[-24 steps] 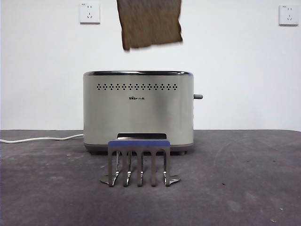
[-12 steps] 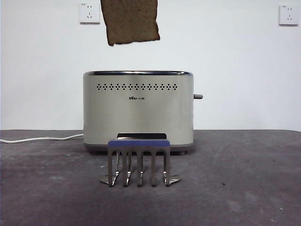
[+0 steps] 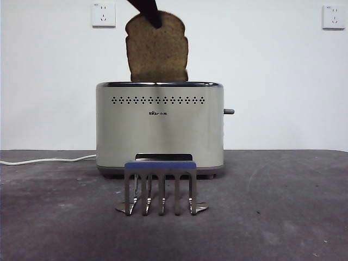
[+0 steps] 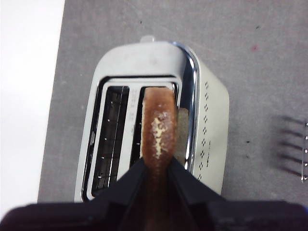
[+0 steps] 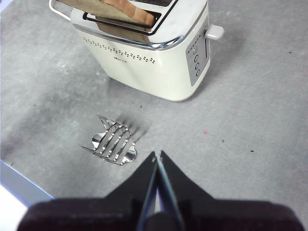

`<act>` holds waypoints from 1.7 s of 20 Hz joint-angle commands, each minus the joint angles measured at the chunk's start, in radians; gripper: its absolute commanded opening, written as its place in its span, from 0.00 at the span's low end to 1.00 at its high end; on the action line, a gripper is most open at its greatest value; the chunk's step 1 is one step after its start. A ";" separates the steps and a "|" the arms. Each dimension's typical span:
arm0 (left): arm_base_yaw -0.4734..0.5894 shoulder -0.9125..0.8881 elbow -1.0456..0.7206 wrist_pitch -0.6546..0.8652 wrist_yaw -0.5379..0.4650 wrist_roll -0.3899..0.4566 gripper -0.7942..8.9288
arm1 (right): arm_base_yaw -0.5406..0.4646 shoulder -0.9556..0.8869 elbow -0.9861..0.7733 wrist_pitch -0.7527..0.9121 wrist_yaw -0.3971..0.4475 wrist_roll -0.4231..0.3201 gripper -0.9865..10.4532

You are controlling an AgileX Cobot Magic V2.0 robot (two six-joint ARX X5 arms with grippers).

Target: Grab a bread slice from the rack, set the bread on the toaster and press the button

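My left gripper (image 4: pixel 158 163) is shut on the slice of bread (image 4: pixel 160 129) and holds it upright by its rounded top. In the front view the black gripper tip (image 3: pixel 148 12) pinches the bread (image 3: pixel 156 51), whose lower edge is level with the chrome rim of the cream toaster (image 3: pixel 160 130). The bread hangs over the slot beside the holed face of the toaster (image 4: pixel 211 125). The button (image 3: pixel 229 111) sticks out of the toaster's right side and also shows in the right wrist view (image 5: pixel 214 32). The metal rack (image 3: pixel 160 185) stands empty before the toaster. My right gripper (image 5: pixel 158 156) is shut and empty, above the table near the rack (image 5: pixel 113 142).
A white cord (image 3: pixel 49 160) runs along the table from the toaster to the left. Two wall sockets (image 3: pixel 103 14) (image 3: pixel 333 17) sit on the white wall behind. The toaster's narrow side carries a column of small round controls (image 5: pixel 196 60).
The bread has moved a little left and come down from high above the toaster; its lower edge now meets the toaster's top and the gripper tip shows above it.
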 commanded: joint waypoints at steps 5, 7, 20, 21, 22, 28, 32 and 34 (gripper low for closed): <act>0.055 0.045 -0.004 0.012 0.086 0.008 0.07 | 0.002 0.003 0.001 0.001 -0.001 -0.012 0.08; 0.064 0.072 -0.004 0.016 0.088 0.007 0.08 | 0.002 0.008 0.001 0.001 -0.001 -0.012 0.08; 0.070 0.094 -0.004 0.156 0.074 -0.113 0.50 | 0.002 0.111 0.001 0.058 -0.002 -0.023 0.08; 0.070 0.085 -0.004 0.165 0.073 -0.140 0.50 | 0.002 0.127 0.001 0.076 -0.002 -0.023 0.08; 0.070 0.076 -0.004 0.175 0.073 -0.165 0.50 | 0.002 0.143 0.001 0.095 -0.002 -0.019 0.08; 0.070 -0.056 -0.004 0.158 0.074 -0.397 0.50 | 0.002 0.294 0.001 0.335 -0.080 0.064 0.08; 0.070 -0.184 -0.004 0.068 0.080 -0.581 0.50 | 0.004 0.433 0.001 0.607 -0.164 0.216 0.08; 0.069 -0.243 -0.004 0.010 0.084 -0.647 0.50 | 0.004 0.509 0.001 0.748 -0.212 0.308 0.08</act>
